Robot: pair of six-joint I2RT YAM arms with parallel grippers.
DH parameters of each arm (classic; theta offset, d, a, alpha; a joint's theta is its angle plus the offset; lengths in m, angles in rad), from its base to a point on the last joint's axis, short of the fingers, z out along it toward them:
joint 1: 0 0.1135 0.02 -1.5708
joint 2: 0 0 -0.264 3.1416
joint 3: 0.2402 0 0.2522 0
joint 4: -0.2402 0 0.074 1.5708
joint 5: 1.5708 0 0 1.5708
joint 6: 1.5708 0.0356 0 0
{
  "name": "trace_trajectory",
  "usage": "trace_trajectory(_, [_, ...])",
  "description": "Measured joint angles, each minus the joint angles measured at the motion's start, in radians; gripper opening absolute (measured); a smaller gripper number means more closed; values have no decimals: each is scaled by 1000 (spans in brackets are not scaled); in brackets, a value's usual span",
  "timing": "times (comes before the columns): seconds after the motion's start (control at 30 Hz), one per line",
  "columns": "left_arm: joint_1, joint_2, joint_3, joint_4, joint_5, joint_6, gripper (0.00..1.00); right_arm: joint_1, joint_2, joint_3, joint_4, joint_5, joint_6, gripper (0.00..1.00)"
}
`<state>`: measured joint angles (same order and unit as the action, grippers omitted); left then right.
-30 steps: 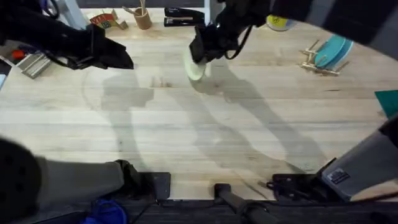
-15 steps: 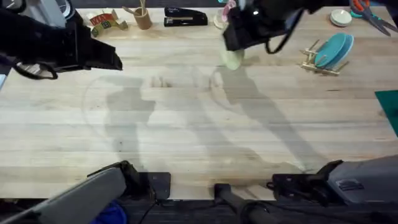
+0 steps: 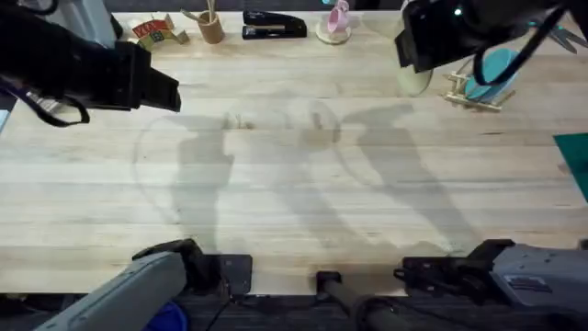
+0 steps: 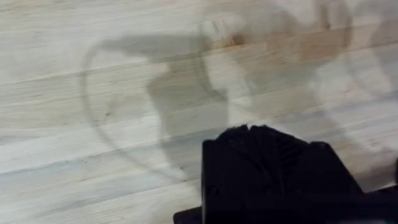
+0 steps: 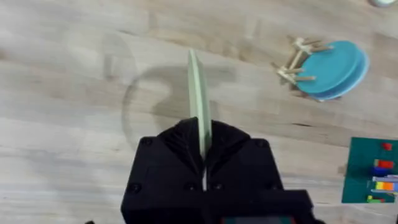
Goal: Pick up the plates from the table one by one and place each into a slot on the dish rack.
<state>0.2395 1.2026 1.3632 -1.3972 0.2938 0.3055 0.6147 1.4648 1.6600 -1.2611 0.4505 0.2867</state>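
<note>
Cream-yellow, the plate (image 5: 198, 93) stands on edge in the right gripper (image 5: 202, 163), whose black fingers are closed on its upper rim, so the disc's flat faces look to either side and its thin edge points ahead; in the overhead view it hangs above the tabletop (image 3: 294, 202), just beside the dish rack (image 3: 469, 95), which lies a little further to the robot's right and already carries teal plates (image 3: 494, 72). Judging from this, the right arm is plainly the nearer one, and the move turns on lining that thin edge up with a free slot between the pegs; the left gripper (image 3: 152, 83) hovers well apart over the far left of the tabletop, and its fingers are closed.
</note>
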Motion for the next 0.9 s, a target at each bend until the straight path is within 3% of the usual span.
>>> trace_trajectory(0.07, [-15, 0, 0, 4, -11, -3, 42, 0, -8, 0, 1, 16, 0, 32])
trace_trajectory(0.13, [-21, 0, 0, 6, -21, -6, 119, 0, -9, 0, 1, 28, 0, 32])
trace_trajectory(0.23, [-21, 0, 0, 10, -30, -7, 545, 0, -9, 0, 1, 33, 0, 32])
trace_trajectory(0.27, [-21, 0, 0, 10, -33, -13, 957, 0, -9, 0, 1, 36, 0, 32])
trace_trajectory(0.63, [-21, 0, 0, 10, -33, -14, 995, 0, -9, 0, -8, 38, 9, 32])
trace_trajectory(0.9, [-21, 0, 0, 10, -33, -14, 995, -67, -9, 0, -61, 42, 182, 32])
